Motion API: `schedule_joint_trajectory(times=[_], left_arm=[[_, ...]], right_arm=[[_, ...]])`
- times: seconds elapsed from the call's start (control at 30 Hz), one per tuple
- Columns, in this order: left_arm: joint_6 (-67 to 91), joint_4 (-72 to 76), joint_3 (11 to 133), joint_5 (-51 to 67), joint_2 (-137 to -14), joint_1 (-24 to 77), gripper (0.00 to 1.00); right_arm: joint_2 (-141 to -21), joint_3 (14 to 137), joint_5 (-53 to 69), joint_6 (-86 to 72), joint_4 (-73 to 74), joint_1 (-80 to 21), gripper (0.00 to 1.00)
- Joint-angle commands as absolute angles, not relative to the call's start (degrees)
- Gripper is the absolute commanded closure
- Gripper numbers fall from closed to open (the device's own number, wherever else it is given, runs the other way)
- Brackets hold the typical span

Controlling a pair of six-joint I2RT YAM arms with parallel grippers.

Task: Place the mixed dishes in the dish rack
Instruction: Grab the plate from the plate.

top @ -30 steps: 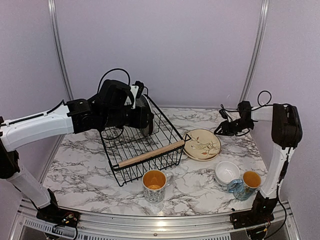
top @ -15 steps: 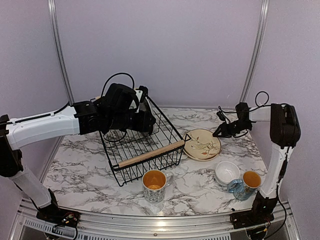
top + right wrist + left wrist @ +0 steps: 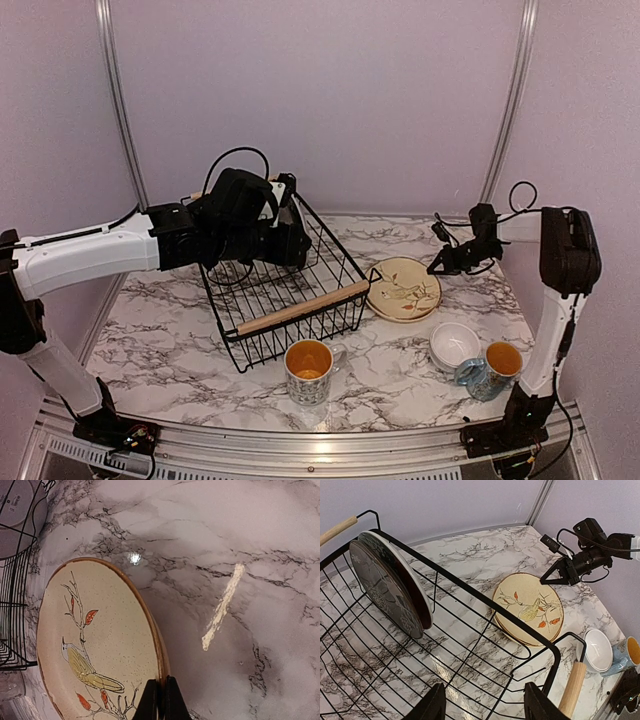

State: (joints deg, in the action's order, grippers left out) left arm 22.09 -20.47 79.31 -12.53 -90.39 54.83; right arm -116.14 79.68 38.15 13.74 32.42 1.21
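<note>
— How full is the rack (image 3: pixel 300 308)?
— Two plates (image 3: pixel 390 590) stand on edge, leaning together at its far end. Nothing else is in it.
— And outside it?
— All on the counter (image 3: pixel 390 372). Two tan plates lie stacked just right of the rack, with the stacked bowls (image 3: pixel 455 343) well to the right. A mug (image 3: pixel 308 370) is just in front of the rack, and a second mug (image 3: pixel 497 366) is farthest right. Most of the job remains, I'd say.
— The arms?
— The left fingers (image 3: pixel 434 706) hang part open over the rack's inside, holding nothing. The right fingers (image 3: pixel 161 700) are pressed tight together at the tan plates' rim, on the side away from the rack. Whether they pinch it or only touch it, I cannot tell.
— Next in?
— Probably one of those plates.
</note>
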Motion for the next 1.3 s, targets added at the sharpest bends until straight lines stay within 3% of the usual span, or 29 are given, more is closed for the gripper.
schedule_joint_trajectory(times=[0.0, 0.63, 0.83, 1.27], left_arm=[[21.5, -21.0, 78.2, -12.6, -88.8, 55.1, 0.45], [21.4, -20.6, 76.9, -12.7, -88.6, 55.1, 0.45], [21.4, -20.0, 76.0, -12.5, -88.7, 55.1, 0.44], [21.5, -19.1, 74.0, -12.3, -88.3, 55.1, 0.44]], right_arm=[[-112.5, 81.9, 37.2, 14.2, 33.7, 0.2, 1.0], [-107.6, 81.5, 41.8, 9.6, 31.1, 12.6, 1.0], [-107.1, 79.0, 40.0, 7.1, 28.9, 18.0, 1.0], [-112.2, 77.4, 30.0, 6.9, 29.2, 18.3, 0.99]])
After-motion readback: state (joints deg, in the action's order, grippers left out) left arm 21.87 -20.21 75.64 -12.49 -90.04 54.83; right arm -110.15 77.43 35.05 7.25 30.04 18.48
